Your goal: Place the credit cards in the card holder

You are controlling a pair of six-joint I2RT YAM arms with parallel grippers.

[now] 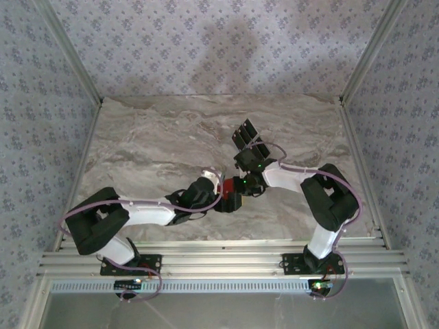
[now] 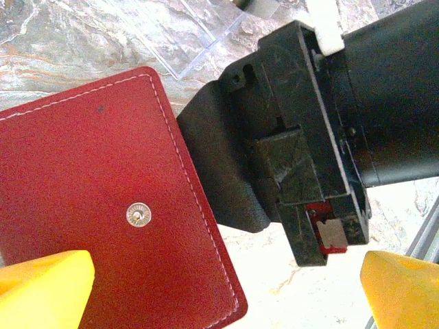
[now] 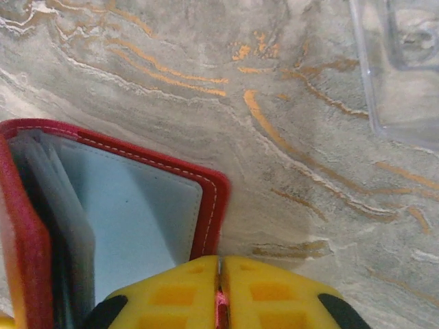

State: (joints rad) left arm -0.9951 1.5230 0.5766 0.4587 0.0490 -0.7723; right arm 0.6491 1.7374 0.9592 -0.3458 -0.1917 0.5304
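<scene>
Two arms meet at mid-table over the wallet (image 1: 221, 186), which lies near the front edge, its pale inside (image 3: 137, 219) open toward the right wrist camera. The right gripper (image 3: 219, 291) has its yellow pads pressed together with a red sliver caught between them. That looks like the wallet's edge or flap, though the exact hold is hidden. The left gripper (image 2: 223, 293) is spread wide, fingertips (image 2: 41, 288) well apart, with the wallet's red outer face and snap stud (image 2: 138, 215) just ahead of them; whether a pad touches the leather cannot be told. The cards (image 1: 245, 134), a dark stack, sit farther back on the table (image 1: 151, 144), well apart from the wallet. A clear tray (image 2: 185, 34) lies just past the wallet. Loading, by this showing, is not yet begun; the step in hand reads as opening the wallet and steadying it. Done well, the right pinch should take one leaf only and the left should close on the other half so a pocket gapes. Neither arm should drag the wallet, and with both wrists crowded close, a collision is the plain risk
</scene>
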